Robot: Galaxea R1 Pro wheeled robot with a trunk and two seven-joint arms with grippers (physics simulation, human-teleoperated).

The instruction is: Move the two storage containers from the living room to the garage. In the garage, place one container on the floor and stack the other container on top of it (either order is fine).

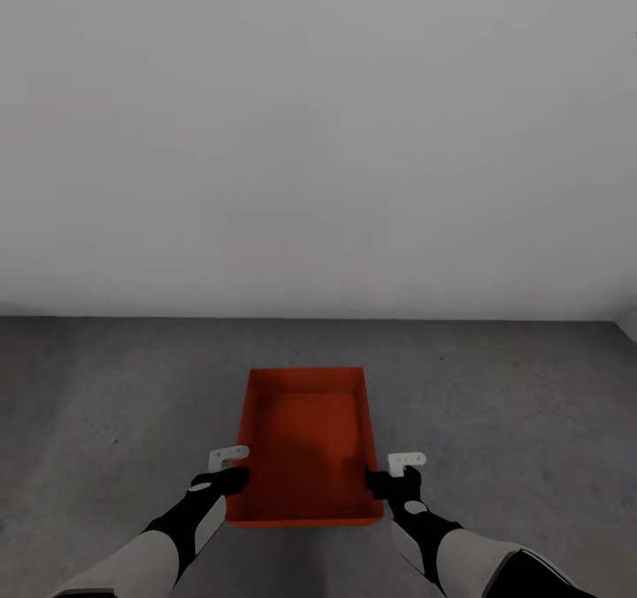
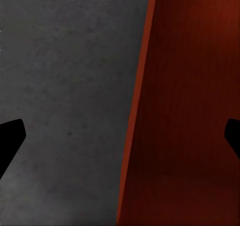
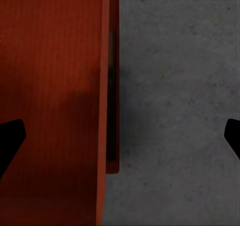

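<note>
Two claws, the left gripper (image 1: 232, 472) and right gripper (image 1: 389, 477), stand spread wide open astride the side walls of one orange-red container (image 1: 305, 443), neither clamping it. The bin sits on the grey concrete floor (image 1: 115, 386) near a plain white wall (image 1: 318, 138). By the look of it the first bin is placed; a second remains to be stacked.

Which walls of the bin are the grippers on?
The two long side walls of the container: left gripper straddles the left one, right gripper the right one, jaws open. The short end walls are free.
</note>
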